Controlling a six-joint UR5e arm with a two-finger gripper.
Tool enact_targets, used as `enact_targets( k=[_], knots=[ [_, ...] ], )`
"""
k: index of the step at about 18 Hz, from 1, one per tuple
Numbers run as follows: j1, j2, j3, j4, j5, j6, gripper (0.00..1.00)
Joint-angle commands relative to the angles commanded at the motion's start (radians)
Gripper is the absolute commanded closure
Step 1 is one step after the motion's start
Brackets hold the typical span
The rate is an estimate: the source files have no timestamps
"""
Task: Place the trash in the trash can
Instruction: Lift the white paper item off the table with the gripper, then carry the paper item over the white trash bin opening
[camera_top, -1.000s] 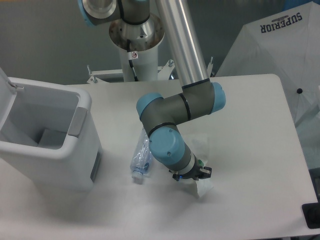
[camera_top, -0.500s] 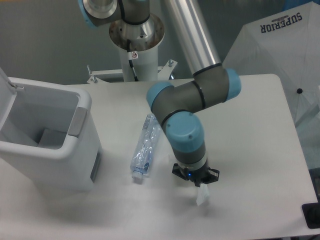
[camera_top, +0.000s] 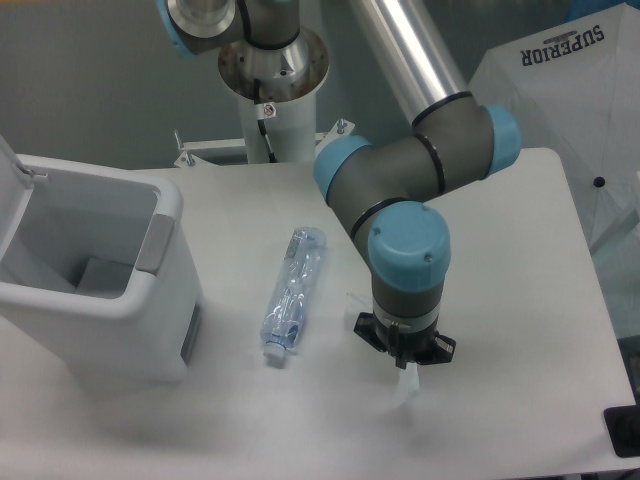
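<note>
Gripper: points down over the table, jaws mostly hidden under the wrist; a small white scrap, the wrapper, hangs just beneath it, so the gripper appears closed on the wrapper, though the contact itself cannot be made out. Bottle: lies flat on the table, well to the gripper's left as the camera sees it, cap toward the camera, not touched. Trash can: farther that way beyond the bottle, lid open, mouth clear. Risks, by judgement: hold on the wrapper looks thin, partway along it, so it may slip out during the carry; a low path toward the trash can may sweep the bottle; a release short of the rim drops the wrapper outside.
</note>
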Motion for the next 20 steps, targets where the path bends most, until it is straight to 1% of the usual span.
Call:
enact_targets(
  k=[2, 8, 11, 13, 16, 20],
  knots=[
    [-0.002, 0.032, 0.002, -0.011, -0.052, -0.002, 1.00],
    [-0.017, 0.130, 0.002, -0.011, -0.204, -0.024, 1.00],
    [-0.021, 0.160, 0.011, 0.000, -0.330, -0.084, 1.00],
    [-0.026, 0.175, 0.026, 0.000, -0.409, -0.098, 1.00],
    [-0.029, 0.216, 0.025, 0.004, -0.561, -0.119, 1.00],
    [-0.061, 0.253, 0.026, 0.017, -0.695, -0.182, 1.00]
  ],
)
